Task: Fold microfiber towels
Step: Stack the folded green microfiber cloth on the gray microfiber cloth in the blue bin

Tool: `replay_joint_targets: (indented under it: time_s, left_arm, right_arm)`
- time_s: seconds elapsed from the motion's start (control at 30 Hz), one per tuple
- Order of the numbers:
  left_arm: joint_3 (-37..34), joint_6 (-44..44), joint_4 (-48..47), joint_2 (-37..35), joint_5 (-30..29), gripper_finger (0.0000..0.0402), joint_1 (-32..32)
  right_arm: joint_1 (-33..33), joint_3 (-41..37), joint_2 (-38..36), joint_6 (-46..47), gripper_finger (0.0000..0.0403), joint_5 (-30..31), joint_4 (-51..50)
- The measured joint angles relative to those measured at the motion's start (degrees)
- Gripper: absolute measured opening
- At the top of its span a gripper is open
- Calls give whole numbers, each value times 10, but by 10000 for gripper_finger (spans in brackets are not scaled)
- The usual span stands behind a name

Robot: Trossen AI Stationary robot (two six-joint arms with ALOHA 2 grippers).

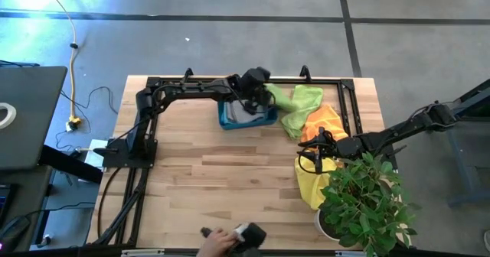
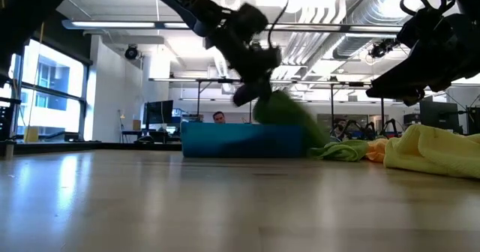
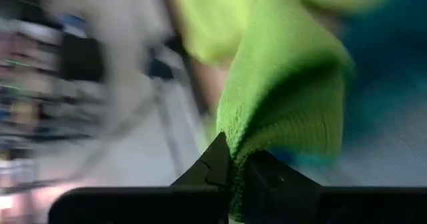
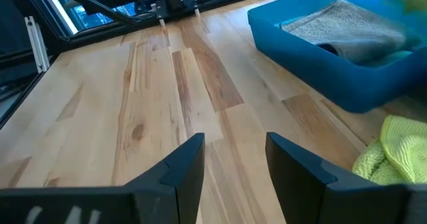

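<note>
At the left of the worktop (image 1: pixel 191 173) we see bare wood, and at its near edge a person's hand (image 1: pixel 217 242) on a dark object. Moving right, our left gripper (image 1: pixel 262 98) hangs over the right end of the bin (image 1: pixel 230 119), pressed together on a fold of a green towel (image 1: pixel 295 104); the left wrist view shows the cloth (image 3: pixel 280 104) pinched between the dark fingers, and the low view shows it (image 2: pixel 281 115) lifted clear of the worktop above the bin (image 2: pixel 240 141). A grey towel (image 4: pixel 347 24) lies inside the bin (image 4: pixel 300 47) and looks neatly laid, so we judge one cloth may already be folded and put away. Further right a second green towel lies on the wood, touching an orange towel (image 1: pixel 325 121), and beyond that a yellow towel (image 1: pixel 310 184) lies rumpled beside the plant (image 1: pixel 367 203). Our right gripper (image 1: pixel 320 156) waits above the yellow and orange cloths, its fingers (image 4: pixel 183 164) spread with nothing between them. We judge the task to be early: one green towel is only now in hand, not yet flattened or folded, and the orange and yellow ones are untouched heaps left to do.
</note>
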Motion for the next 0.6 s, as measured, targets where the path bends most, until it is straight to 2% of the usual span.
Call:
replay_joint_targets:
  time_s: [0.1,0.27,0.47,0.6]
  left_arm:
    - [0,-13,-104,-4,0,5,7]
    - [0,-16,-185,-17,-31,5,8]
    - [-1,5,-200,-28,-74,5,1]
    - [-1,21,-185,-51,-78,5,-5]
  right_arm:
    - [0,0,0,0,151,0,0]
    - [0,0,0,0,151,0,-1]
    - [0,0,0,0,151,0,-5]
    - [0,0,0,0,151,0,-8]
